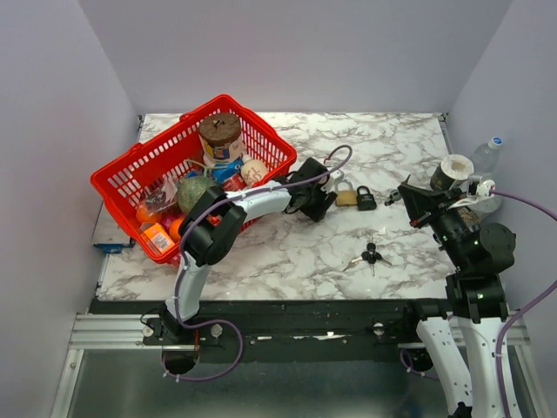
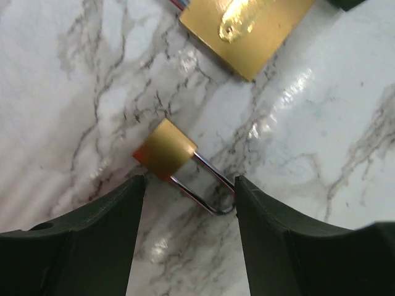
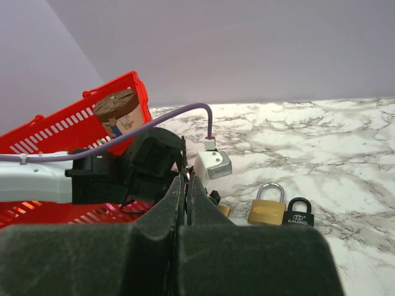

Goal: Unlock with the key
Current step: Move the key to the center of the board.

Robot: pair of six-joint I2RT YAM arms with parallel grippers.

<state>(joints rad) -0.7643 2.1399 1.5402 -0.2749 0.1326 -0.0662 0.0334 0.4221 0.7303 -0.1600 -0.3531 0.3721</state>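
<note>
**While left jaws straddle small padlock, keys lie alone on surface**

Where the left arm (image 1: 261,202) reaches out past the red basket (image 1: 130,174), the left jaws sit low over the marble surface (image 1: 287,252), partly open and holding nothing. In the left wrist view the two dark fingers (image 2: 92,240) flank a small brass padlock (image 2: 165,150). It lies flat, body pointing away and steel shackle running back into the gap between the fingers. The right-hand finger is at or just beside the shackle bend; contact is unclear. A larger brass padlock (image 2: 247,31) lies just beyond it, partly cut off by the top edge.

In the top view that larger lock lies just right of the left jaws, with a black padlock (image 1: 366,198) touching or nearly touching its right side. The keys (image 1: 370,254), a black-headed bunch, lie flat nearer the arm bases, well apart from both jaws.

The right arm (image 1: 474,248) is raised at the right side. The right jaws are pressed fully together; the right wrist view shows the fingers (image 3: 166,209) meeting with no gap. Whether anything tiny is pinched at the tips cannot be told.

A tape roll (image 1: 452,170) and a bottle (image 1: 487,157) stand at the far right edge.
</note>
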